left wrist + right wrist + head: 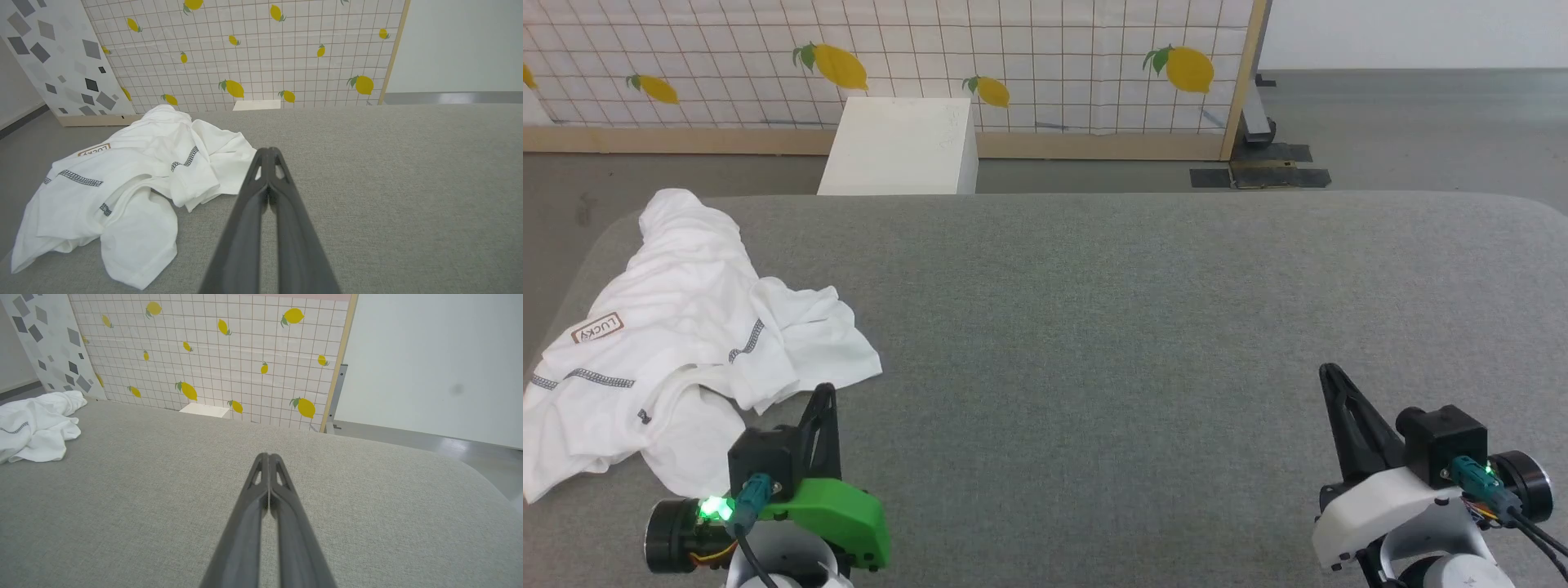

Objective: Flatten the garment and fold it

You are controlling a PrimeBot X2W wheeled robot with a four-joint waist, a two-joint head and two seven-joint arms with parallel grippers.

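Observation:
The white garment (678, 335) lies crumpled at the left end of the grey padded table (1135, 327), its brown-outlined "LUCKY" patch (597, 327) and grey stitched seams facing up. In the left wrist view the garment (135, 179) spreads left of my fingers. My left gripper (825, 392) is shut with nothing in it, its tip just right of the garment's near edge. My right gripper (1327, 371) is shut and empty over bare table at the lower right, far from the cloth. The right wrist view catches the garment (34, 424) at far left.
A rigid white box (900, 147) stands on the floor beyond the table's far edge. Behind it runs a lemon-patterned grid panel (1029, 57) with a wooden frame. The table's left corner is rounded, and part of the garment reaches that edge.

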